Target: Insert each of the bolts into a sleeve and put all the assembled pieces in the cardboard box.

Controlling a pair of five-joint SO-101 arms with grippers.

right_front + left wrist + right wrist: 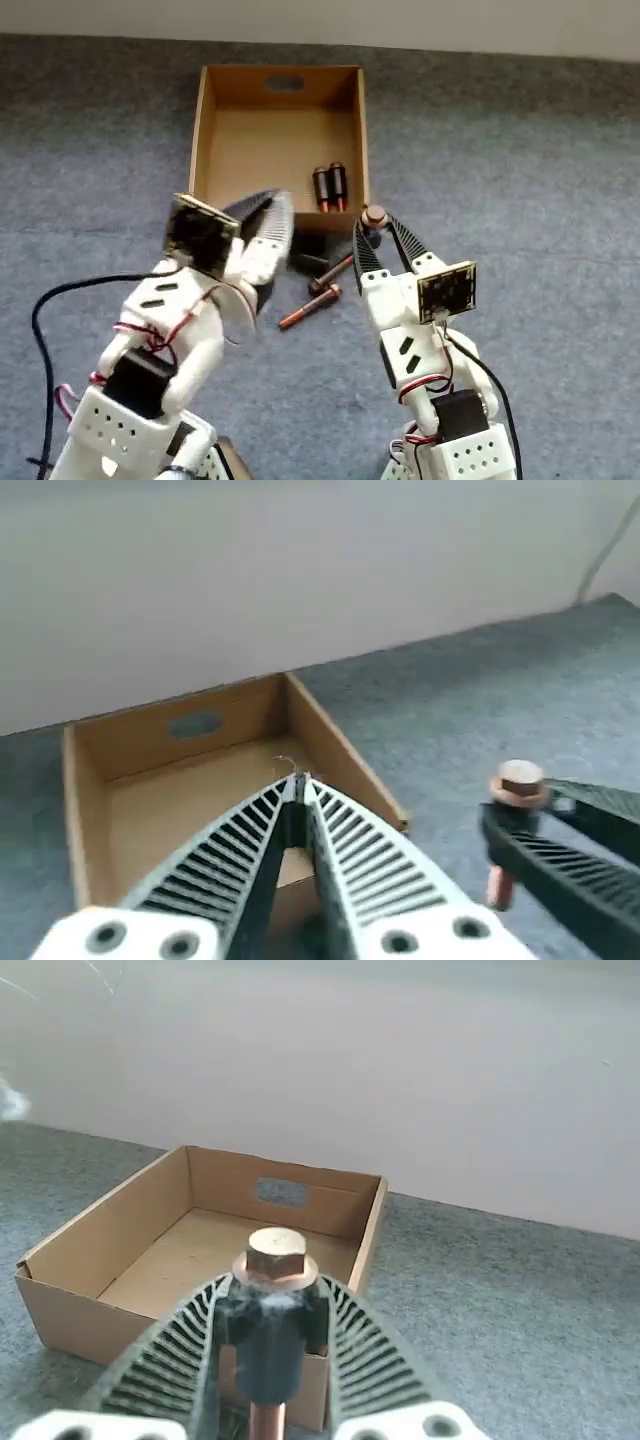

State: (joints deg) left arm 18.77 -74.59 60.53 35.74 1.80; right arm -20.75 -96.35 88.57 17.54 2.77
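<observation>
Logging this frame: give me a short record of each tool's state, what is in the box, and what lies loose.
left tool: shut, nothing in it, over the near edge of the cardboard box
right tool: shut on a bolt in sleeve, held upright by the box's near right corner
in box: two assembled pieces, side by side at the near right corner
loose: two bolts on the carpet between the arms

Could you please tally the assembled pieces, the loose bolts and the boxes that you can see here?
Assembled pieces: 3 (two in the cardboard box, one in the right gripper)
Loose bolts: 2, on the carpet
Cardboard box: 1
Total: 6
</observation>
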